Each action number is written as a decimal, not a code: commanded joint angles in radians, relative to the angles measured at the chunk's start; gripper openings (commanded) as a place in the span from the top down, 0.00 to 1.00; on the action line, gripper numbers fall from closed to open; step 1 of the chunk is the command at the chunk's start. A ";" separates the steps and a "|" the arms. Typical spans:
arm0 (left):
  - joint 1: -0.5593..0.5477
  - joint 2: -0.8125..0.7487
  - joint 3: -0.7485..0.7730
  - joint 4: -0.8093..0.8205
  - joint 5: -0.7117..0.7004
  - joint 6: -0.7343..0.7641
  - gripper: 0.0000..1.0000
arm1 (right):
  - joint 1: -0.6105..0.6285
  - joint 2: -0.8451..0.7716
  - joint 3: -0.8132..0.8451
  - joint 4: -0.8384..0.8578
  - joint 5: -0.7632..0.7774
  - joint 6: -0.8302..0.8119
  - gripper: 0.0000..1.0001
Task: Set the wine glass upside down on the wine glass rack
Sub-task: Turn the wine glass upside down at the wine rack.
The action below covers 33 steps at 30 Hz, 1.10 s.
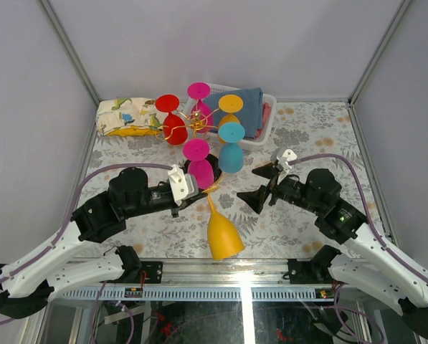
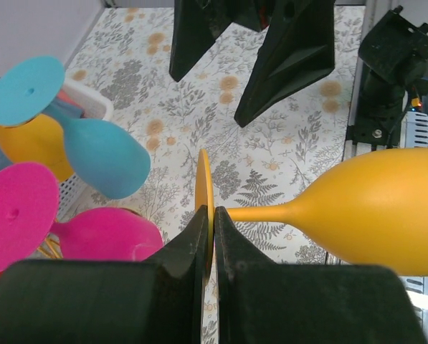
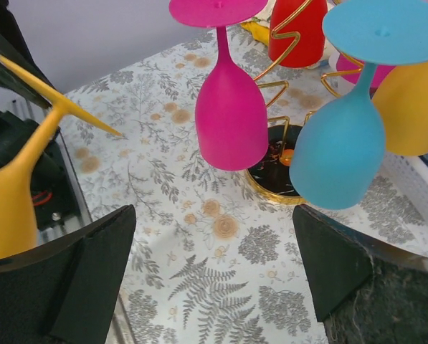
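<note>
six glasses are counted. five are hung foot-up on the one rack (image 1: 198, 123): a red glass (image 1: 175, 132), a back pink glass (image 1: 198, 90), a front pink glass (image 1: 201, 172), a teal glass (image 1: 231, 158) and a yellow glass (image 1: 230, 102). the sixth glass (image 1: 224, 233), also yellow, is held off the rack, just in front of the front pink glass, tipped on its side above the table (image 1: 307, 143) with its bowl toward the near edge. two claws are seen. the left claw (image 2: 212, 222) is closed tight on the thin foot of the sixth glass. the right claw (image 1: 257, 186) is spread wide with nothing in it, near the teal glass. one white basket (image 1: 269, 115) and one folded cloth (image 1: 127, 116) are set behind the rack.
</note>
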 commanded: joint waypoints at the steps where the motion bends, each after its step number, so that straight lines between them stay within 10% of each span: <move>1: 0.002 0.005 0.005 -0.011 0.093 0.053 1.00 | 0.008 -0.052 -0.070 0.209 -0.041 -0.148 0.03; 11: 0.002 0.036 0.029 -0.045 0.179 0.109 1.00 | 0.037 0.001 -0.169 0.494 -0.292 -0.276 0.11; 33: 0.002 0.074 0.062 -0.056 0.184 0.113 1.00 | 0.069 0.166 -0.015 0.409 -0.528 -0.294 0.48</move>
